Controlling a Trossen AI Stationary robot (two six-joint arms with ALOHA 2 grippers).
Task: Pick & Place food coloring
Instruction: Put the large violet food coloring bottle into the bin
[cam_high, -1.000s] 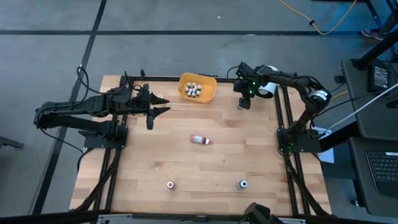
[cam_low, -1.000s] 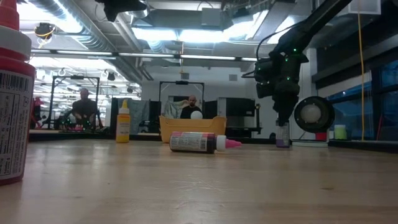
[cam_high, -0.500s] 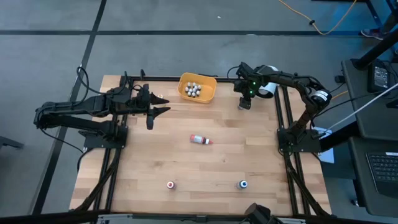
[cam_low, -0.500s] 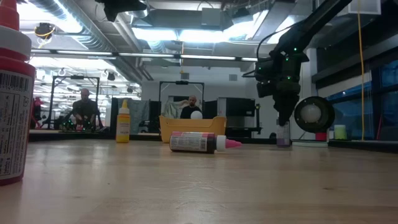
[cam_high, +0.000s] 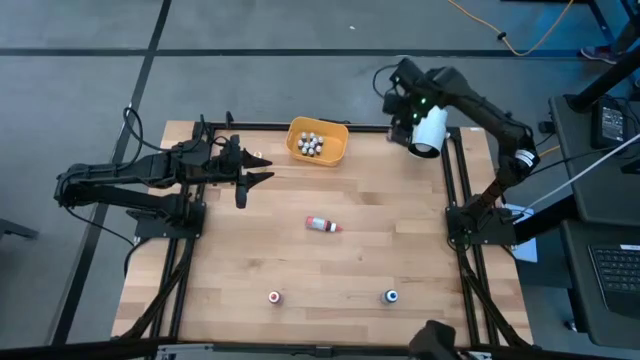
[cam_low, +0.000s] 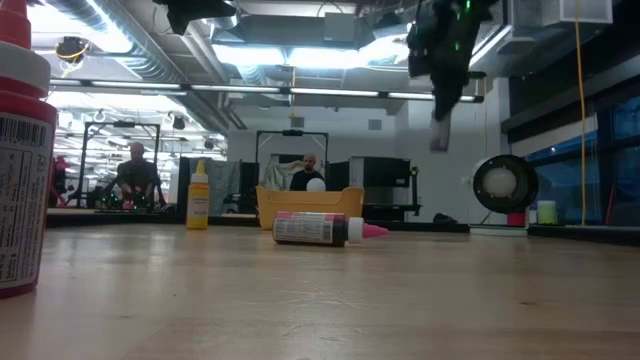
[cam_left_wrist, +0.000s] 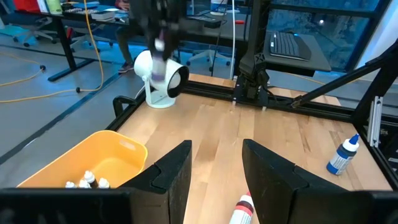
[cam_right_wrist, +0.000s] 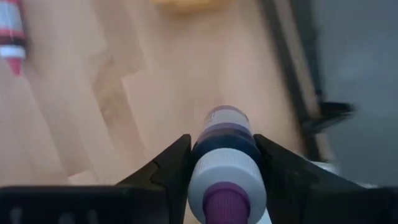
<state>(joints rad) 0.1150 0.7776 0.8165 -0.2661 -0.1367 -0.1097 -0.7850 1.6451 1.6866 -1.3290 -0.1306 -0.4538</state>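
My right gripper (cam_high: 405, 112) hangs high above the table's far right corner, shut on a small food coloring bottle with a purple top (cam_right_wrist: 227, 155); the low view shows that bottle (cam_low: 438, 140) in the air. Next to it stands a big white cylinder (cam_high: 428, 130). The orange bowl (cam_high: 335, 150) at the far edge holds several tiny bottles. A pink-tipped bottle (cam_high: 322, 225) lies on its side mid-table. A red-topped bottle (cam_high: 274, 297) and a blue-topped one (cam_high: 391, 296) stand upright near the front edge. My left gripper (cam_high: 250, 178) waits open at the far left. My right gripper pinches the purple-topped bottle between its two fingers, on the upper body just under the white collar (cam_right_wrist: 227, 140). The fingers come from above and point steeply down. The bottle stands upright in the hold, top toward the wrist, lifted well clear of the table.
Black frame rails (cam_high: 455, 190) run along the table's sides and far edge. A yellow bottle (cam_low: 198, 195) stands at the far left, and a large red-labelled bottle (cam_low: 20, 150) stands close to the low camera. People sit in the room beyond the table.
My right gripper has risen steeply from the table's far right part, taking the purple-topped bottle with it. The bottle stood on the wood under the fingers before; now it hangs upright high above the table.
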